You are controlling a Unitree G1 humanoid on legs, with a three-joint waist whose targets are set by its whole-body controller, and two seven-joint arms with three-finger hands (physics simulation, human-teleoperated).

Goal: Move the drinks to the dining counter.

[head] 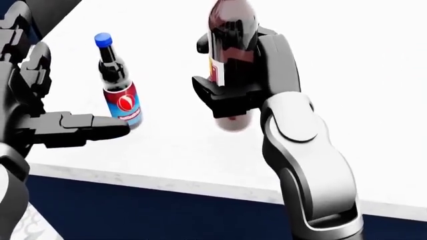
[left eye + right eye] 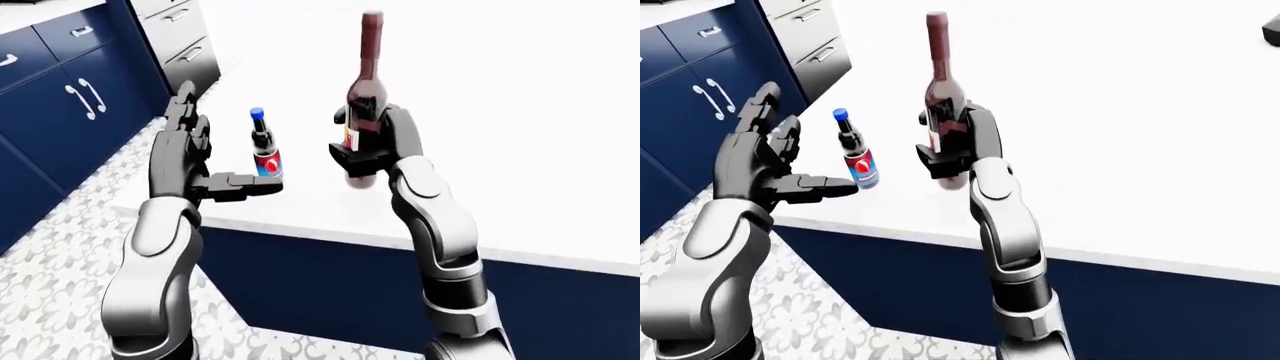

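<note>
1. the right robot hand (image 1: 230, 95) is closed round the body of a tall wine bottle (image 2: 366, 90), which is held upright and appears lifted just clear of the white worktop (image 2: 520, 135).
2. the left robot hand (image 1: 50, 107) is spread wide, with one finger (image 1: 86, 125) stretched below and beside a small soda bottle (image 1: 118, 85) with a blue cap; nothing is gripped by it, and whether the finger touches the bottle cannot be told.
3. the soda bottle is seen standing slightly tilted near the worktop's near edge (image 2: 300, 229), just beside the wine bottle on the view's left.
4. as a judgement, the task is well advanced: both drinks are already at or over the white worktop, which is taken to be the dining counter, one apparently set down and released, the other not yet placed.
5. what is left, it seems, is for the wine bottle to be lowered and let go.
6. ample bare surface is shown to the right and top of the left-eye view, so room for setting down is plentiful.
7. the near edge lies close under both bottles, and a drop to the patterned floor (image 2: 60, 255) beside the blue cabinets (image 2: 50, 97) is the risk if either is knocked.
</note>
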